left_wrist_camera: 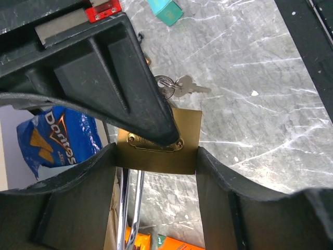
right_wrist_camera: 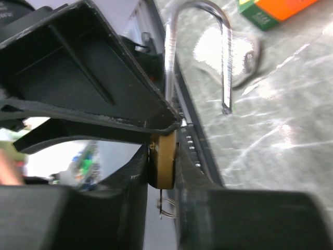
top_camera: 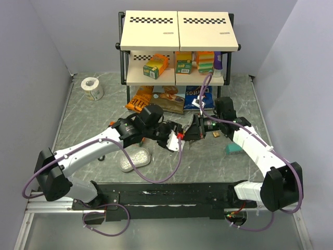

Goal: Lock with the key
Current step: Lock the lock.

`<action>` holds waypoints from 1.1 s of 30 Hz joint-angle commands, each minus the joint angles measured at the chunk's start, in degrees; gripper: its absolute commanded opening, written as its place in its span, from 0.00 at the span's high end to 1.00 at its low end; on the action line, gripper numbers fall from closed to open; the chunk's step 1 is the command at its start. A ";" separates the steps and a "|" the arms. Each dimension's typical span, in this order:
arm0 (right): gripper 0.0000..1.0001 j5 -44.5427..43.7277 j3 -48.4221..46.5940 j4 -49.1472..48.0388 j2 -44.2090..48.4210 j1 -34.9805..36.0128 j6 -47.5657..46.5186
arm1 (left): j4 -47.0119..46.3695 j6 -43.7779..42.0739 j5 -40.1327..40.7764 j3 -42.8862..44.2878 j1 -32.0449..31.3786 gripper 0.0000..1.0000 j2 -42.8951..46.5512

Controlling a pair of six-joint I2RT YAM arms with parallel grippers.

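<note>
Padlock hangs above mid-table, left gripper clamped across its width, right gripper pinching its faces; shackle open, so next press it home, then turn the key

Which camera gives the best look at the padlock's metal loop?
Right wrist view: the shackle arches clear above the brass body, one end free. Left wrist shows only its chrome legs; in the top view it's too small.
</note>
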State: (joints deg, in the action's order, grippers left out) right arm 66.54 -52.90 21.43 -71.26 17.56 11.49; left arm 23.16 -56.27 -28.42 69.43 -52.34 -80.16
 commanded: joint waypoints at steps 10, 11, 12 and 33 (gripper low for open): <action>1.00 7.55 -6.33 3.70 1.12 -4.11 -4.44 | -0.84 16.87 -3.11 0.18 8.02 0.19 6.24; 1.00 7.46 -7.20 5.10 1.74 -4.11 -6.80 | 0.12 18.11 -7.22 0.27 9.69 0.18 6.77; 1.00 7.37 -7.30 5.29 3.14 -4.11 -7.61 | 2.13 19.08 -9.00 0.27 12.75 0.17 7.03; 1.00 -0.18 -17.23 22.87 11.94 6.25 -35.74 | 2.33 30.35 -25.64 -0.34 14.11 0.34 13.71</action>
State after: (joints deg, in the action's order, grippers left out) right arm 66.41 -66.43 44.25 -61.21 22.24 -20.10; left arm 28.62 -27.07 -52.66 70.00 -34.11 -70.61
